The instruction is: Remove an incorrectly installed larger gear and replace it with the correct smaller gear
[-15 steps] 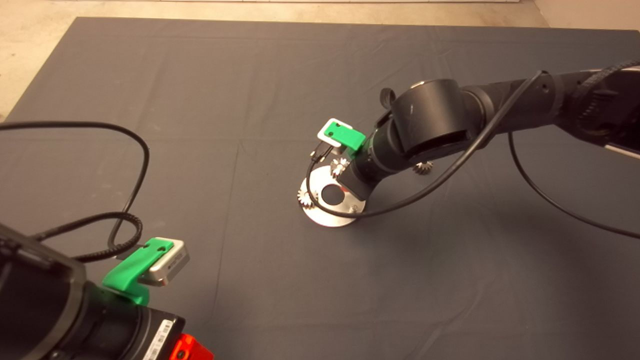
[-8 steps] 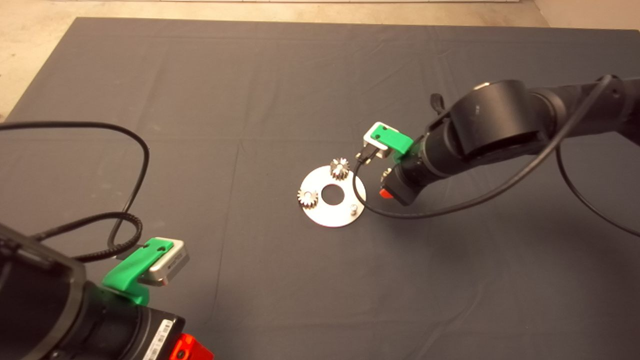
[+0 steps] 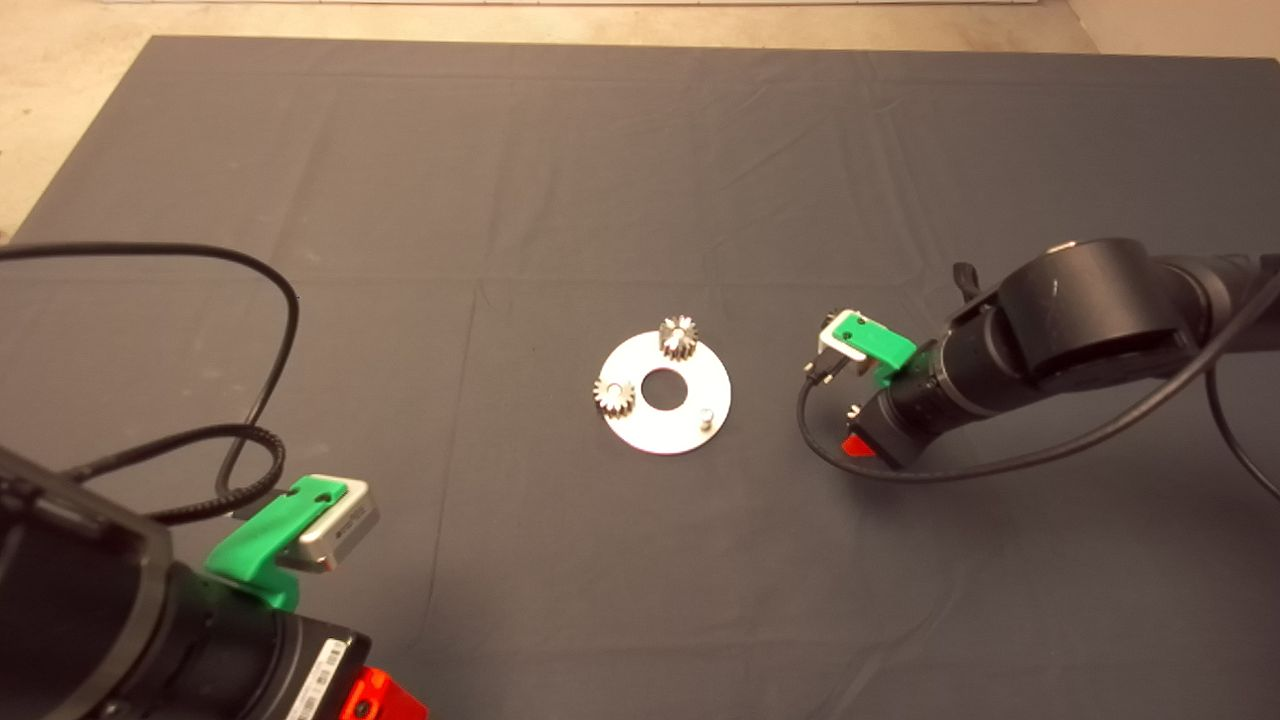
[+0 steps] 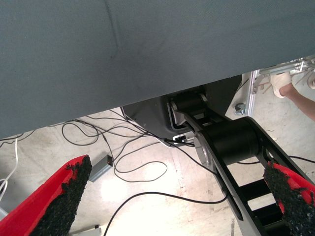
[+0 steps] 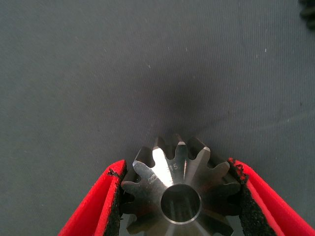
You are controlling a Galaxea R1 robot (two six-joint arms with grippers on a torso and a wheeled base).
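The larger gear [image 5: 167, 172], dark steel with flaring teeth, is clamped between the red fingers of my right gripper [image 5: 178, 168], just above the bare mat. In the head view the right gripper [image 3: 862, 442] hangs to the right of the round silver plate [image 3: 690, 440], well apart from it. Two small silvery gears [image 3: 679, 338] [image 3: 614, 396] sit on the plate, and a bare peg [image 3: 706, 418] stands at its right edge. The smaller gear is mostly hidden from view. My left gripper [image 3: 378, 700] stays parked at the lower left, fingers open.
The right arm's black cable [image 3: 830, 455] loops onto the mat between gripper and plate. Another cable [image 3: 270, 400] lies at the left. The left wrist view shows the mat's edge, floor cables, a black frame [image 4: 231, 142] and a person's foot [image 4: 283, 83].
My right arm has swung away from the plate to the right and toward the front, carrying the larger gear. The peg it covered now stands bare. The left arm has not moved.
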